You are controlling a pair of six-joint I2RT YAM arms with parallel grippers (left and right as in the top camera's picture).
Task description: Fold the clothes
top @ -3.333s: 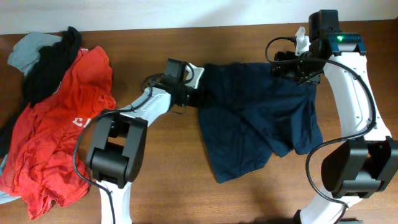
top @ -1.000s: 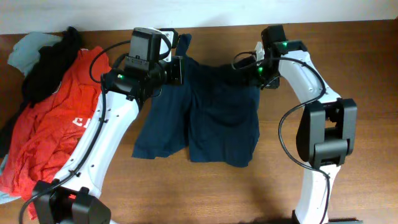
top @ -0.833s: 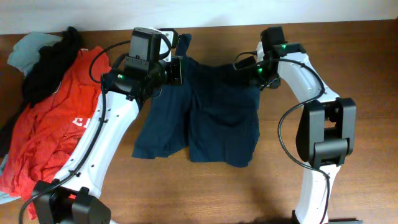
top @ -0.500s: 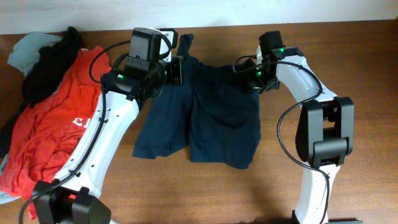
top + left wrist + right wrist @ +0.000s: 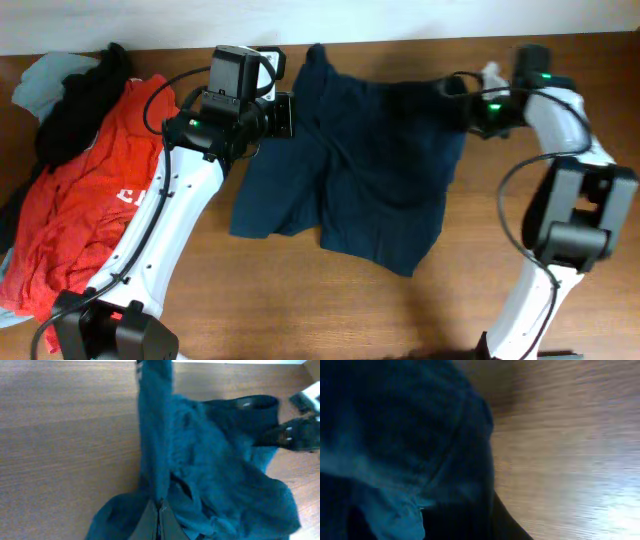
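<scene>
Clothes (image 5: 370,180) are lying spread on the table's (image 5: 300,300) far middle, the top edge stretching sideways between my arms, with my left gripper (image 5: 285,115) clenching its left end and my right gripper (image 5: 460,100) clenching its right.

**Wooden table (image 5: 300,310) and the cloth lying on it, seen from above.**
The navy garment (image 5: 370,170) lies spread and wrinkled across the middle of the brown, grained tabletop, its two leg ends pointing toward the near edge. At the left end a red shirt (image 5: 90,220) with white lettering lies crumpled. A black garment (image 5: 85,105) rests across its far part, beside a pale grey-blue cloth (image 5: 45,80) in the far left corner.
</scene>
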